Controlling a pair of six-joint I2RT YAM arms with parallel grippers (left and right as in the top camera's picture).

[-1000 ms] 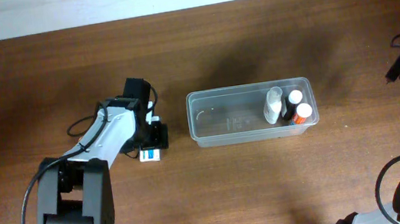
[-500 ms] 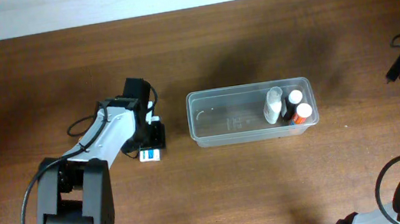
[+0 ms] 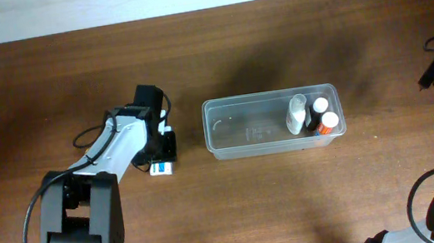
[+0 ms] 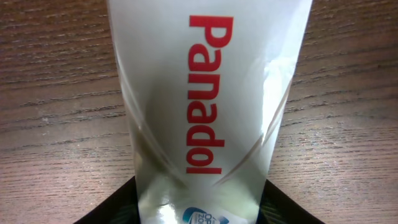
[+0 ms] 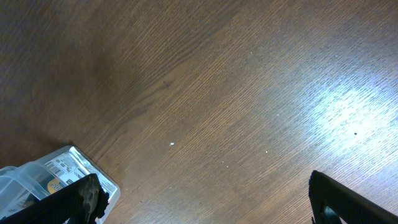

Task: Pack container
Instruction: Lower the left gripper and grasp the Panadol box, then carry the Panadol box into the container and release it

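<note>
Container [image 3: 272,122] holds bottles [image 3: 314,115] at one end. Panadol box [image 4: 208,106] is still outside, pinched by your left gripper [image 3: 165,149]; your right gripper [image 5: 214,199] is spread, idle.

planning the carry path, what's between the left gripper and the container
Only bare wooden table, as the overhead view shows: nothing lies between the left gripper and the container. The Panadol box sits between that gripper's own fingers.

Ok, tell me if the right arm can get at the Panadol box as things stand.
Probably not. The right claw hangs far off past the container, and the Panadol box lies on the container's other side, right at the left claw.
</note>
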